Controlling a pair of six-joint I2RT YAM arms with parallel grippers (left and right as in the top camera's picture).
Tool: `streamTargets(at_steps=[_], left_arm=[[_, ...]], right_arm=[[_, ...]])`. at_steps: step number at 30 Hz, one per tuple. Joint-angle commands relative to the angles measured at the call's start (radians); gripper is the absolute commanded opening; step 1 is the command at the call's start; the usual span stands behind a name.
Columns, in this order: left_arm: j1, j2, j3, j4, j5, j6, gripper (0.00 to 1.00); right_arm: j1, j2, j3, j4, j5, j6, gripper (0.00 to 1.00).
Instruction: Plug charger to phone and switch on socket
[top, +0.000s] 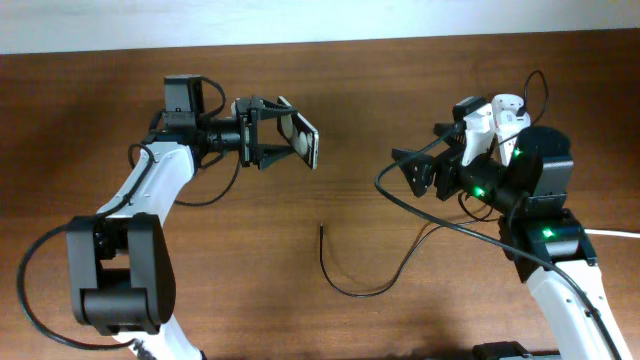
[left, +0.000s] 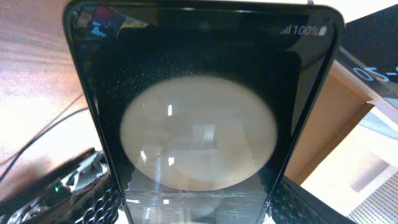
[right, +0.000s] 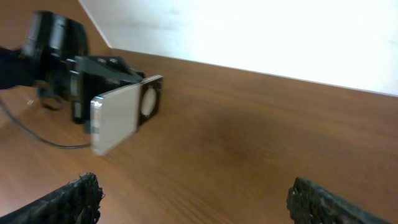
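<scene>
The phone (top: 305, 138) is held up off the wooden table (top: 350, 90), edge-on from overhead. My left gripper (top: 281, 133) is shut on it. In the left wrist view the phone's dark glass face (left: 199, 74) fills the frame, with a pale round reflection, between my fingers (left: 198, 210). My right gripper (top: 411, 171) is open and empty, above the table and facing the phone (right: 121, 118); its fingers (right: 199, 202) are wide apart. The charger's thin black cable (top: 355, 292) lies on the table, its plug tip (top: 321, 229) free. The socket is partly hidden behind the right arm.
A thick white cord (top: 615, 233) leaves at the right edge. Black robot cables (top: 200, 195) (top: 385, 190) loop beside the left arm and round the right arm. A white wall runs behind the table's far edge (right: 249, 37).
</scene>
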Motion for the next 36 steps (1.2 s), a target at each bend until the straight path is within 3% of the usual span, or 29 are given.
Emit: streamTargets(at_steps=[1,4,12,25,36], left_arm=[[0.0,0.005,0.016,0.015,-0.066,0.001,0.0],[-0.012,0.005,0.016,0.015,-0.114,0.0,0.0],[-0.104,0.005,0.016,0.014,-0.256,-0.004,0.0],[-0.211,0.005,0.016,0.098,-0.251,-0.141,0.0],[-0.328,0.005,0.016,0.15,-0.266,-0.239,0.0]], right_arm=[[0.006,0.034,0.023,0.04,-0.067,0.093,0.99],[0.009,0.107,0.023,0.045,-0.071,0.167,0.99],[0.187,0.223,0.023,0.167,-0.063,0.169,0.99],[0.222,0.227,0.022,0.083,0.096,0.174,0.99],[0.222,0.29,0.022,0.102,0.111,0.215,0.98]])
